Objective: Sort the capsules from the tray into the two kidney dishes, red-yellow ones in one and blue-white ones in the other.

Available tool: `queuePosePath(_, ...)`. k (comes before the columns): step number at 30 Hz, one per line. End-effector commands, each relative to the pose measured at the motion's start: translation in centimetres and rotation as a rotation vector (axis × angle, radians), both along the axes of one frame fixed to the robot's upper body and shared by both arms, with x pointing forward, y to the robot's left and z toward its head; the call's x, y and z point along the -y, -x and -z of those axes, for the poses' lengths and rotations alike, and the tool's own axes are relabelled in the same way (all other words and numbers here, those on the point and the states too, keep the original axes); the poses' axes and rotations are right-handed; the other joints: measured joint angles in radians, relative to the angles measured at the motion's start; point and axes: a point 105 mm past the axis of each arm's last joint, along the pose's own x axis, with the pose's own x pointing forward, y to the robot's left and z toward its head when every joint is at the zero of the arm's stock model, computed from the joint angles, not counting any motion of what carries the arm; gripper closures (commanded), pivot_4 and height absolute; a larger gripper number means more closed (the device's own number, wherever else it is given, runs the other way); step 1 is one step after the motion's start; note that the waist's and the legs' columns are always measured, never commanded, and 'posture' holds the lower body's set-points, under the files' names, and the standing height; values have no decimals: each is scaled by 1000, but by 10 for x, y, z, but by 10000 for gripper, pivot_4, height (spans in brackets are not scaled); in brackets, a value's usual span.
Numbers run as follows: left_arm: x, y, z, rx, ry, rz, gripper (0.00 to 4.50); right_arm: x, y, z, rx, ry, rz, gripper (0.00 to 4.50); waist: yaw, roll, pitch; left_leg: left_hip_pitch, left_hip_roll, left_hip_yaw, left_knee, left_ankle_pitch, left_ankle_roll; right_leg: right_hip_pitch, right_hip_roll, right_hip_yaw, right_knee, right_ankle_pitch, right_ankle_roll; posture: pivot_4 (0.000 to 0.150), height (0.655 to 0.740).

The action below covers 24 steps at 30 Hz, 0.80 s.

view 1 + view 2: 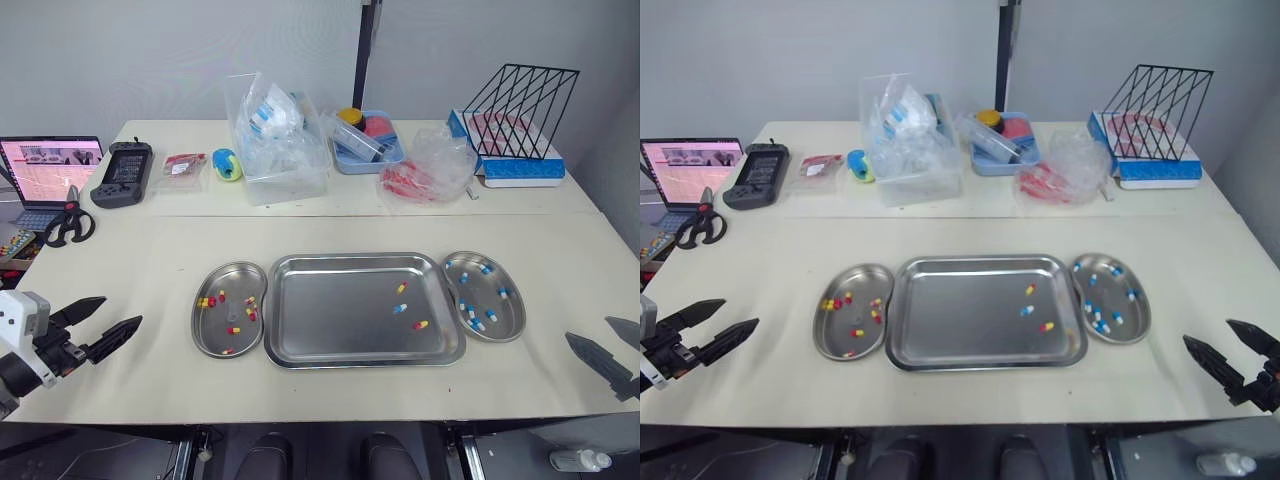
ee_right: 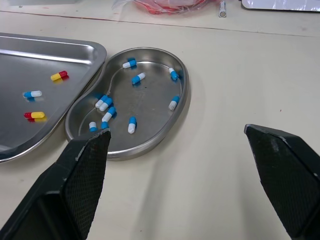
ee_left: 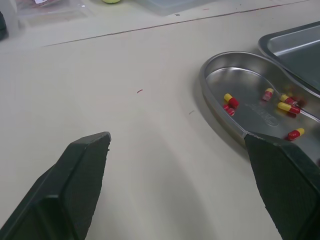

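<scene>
So the tray (image 1: 330, 315) sits mid-table (image 1: 150, 250) with a kidney dish snug against each side. Three capsules are left in its right half: two red-yellow capsules (image 1: 421, 324) and one blue-white capsule (image 1: 400, 308) between them. The left kidney dish (image 1: 212, 330) has only red-yellow ones and the right kidney dish (image 1: 512, 318) only blue-white. I can't get an exact count in either.

The left gripper (image 1: 118, 312) hovers over the near-left table, well apart from its dish, fingers spread and empty. The right gripper (image 1: 1208, 332) is at the near-right edge, also spread wide with nothing in it, and partly cut off by the frame.

In the wrist views a finger (image 3: 285, 175) covers part of each dish. On the far side, the laptop (image 1: 45, 165) is cropped, and I can't make out the bagged stuff in the clear bin (image 1: 285, 165).
</scene>
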Motion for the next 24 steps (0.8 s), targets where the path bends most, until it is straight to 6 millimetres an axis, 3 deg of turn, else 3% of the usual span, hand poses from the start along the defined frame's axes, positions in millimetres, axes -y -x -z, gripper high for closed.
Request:
queuePosePath(1, 0, 0, -10, 42, -18, 3, 0, 2, -1, -8, 25, 30, 0, 171, 0, 0, 0, 0, 0, 0, 0, 0, 0, 0, 0, 0, 0, 0, 0, 1500, 7275)
queuePosePath(15, 9, -5, -16, 54, -16, 28, 0, -3, -7, -9, 22, -2, -10, 171, 0, 0, 0, 0, 0, 0, 0, 0, 0, 0, 0, 0, 0, 0, 0, 1500, 7275)
queuePosePath(24, 39, -17, -19, 51, -7, 138, 0, -20, -21, -16, 36, -4, -93, 171, 0, 0, 0, 0, 0, 0, 0, 0, 0, 0, 0, 0, 0, 0, 0, 1500, 7275)
